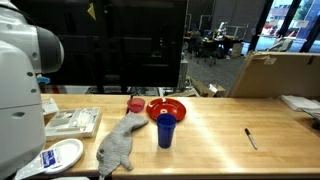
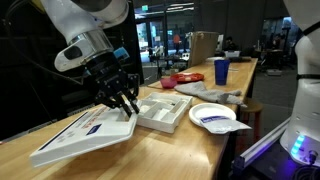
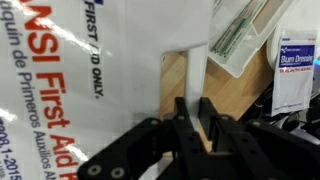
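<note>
Snugly within claw (image 3: 193, 106), first-aid kit (image 3: 70, 90) edge.

table (image 1: 215, 125) shot wide side-on, shot lengthwise nearer by the gripper (image 2: 122, 106), blue cup (image 1: 165, 130) caught in both exterior views, wrist view pointed down, close

**Long wooden table, most items at one end**

The wooden table (image 1: 215, 125) shows a pale, glossy top in both exterior views. At one end the gripper holds a white first-aid case (image 2: 80, 138) above the table. Just beside it is an open white tray (image 2: 165, 112) of packets, and next to that a paper plate (image 2: 212, 117). Further along are a crumpled grey cloth (image 1: 120, 145), an upright blue cup (image 1: 165, 131), a red plate (image 1: 167, 106) and a small red container (image 1: 135, 104). A black pen (image 1: 250, 138) lies well apart from them on open wood.
</note>
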Robot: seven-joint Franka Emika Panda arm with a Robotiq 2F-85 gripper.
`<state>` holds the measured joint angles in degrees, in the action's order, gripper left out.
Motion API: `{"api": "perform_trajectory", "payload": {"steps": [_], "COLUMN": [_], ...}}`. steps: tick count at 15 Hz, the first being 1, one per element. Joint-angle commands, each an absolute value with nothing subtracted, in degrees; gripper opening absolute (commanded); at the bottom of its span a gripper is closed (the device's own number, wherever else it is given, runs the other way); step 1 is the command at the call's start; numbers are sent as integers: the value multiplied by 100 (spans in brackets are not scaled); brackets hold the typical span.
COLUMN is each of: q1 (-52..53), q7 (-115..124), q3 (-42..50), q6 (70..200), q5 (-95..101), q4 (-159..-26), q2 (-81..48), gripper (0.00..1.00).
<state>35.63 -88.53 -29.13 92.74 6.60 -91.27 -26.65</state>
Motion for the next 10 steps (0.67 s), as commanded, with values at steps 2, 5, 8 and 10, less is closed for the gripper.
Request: {"api": "perform_trajectory", "payload": {"steps": [2, 5, 8, 10], "q1": [3657, 3606, 3587, 3566], "q7": [-9129, -9289, -9387, -9465], "q3": [-2928, -2950, -2944, -2944], "q6": [9604, 9892, 10085, 10200], "q5": [609, 357, 123, -18], "q4": [-8966, -8964, -8979, -9011], "q2": [-2763, -2871, -3005, -3070], "gripper": [5, 5, 5, 5]}}
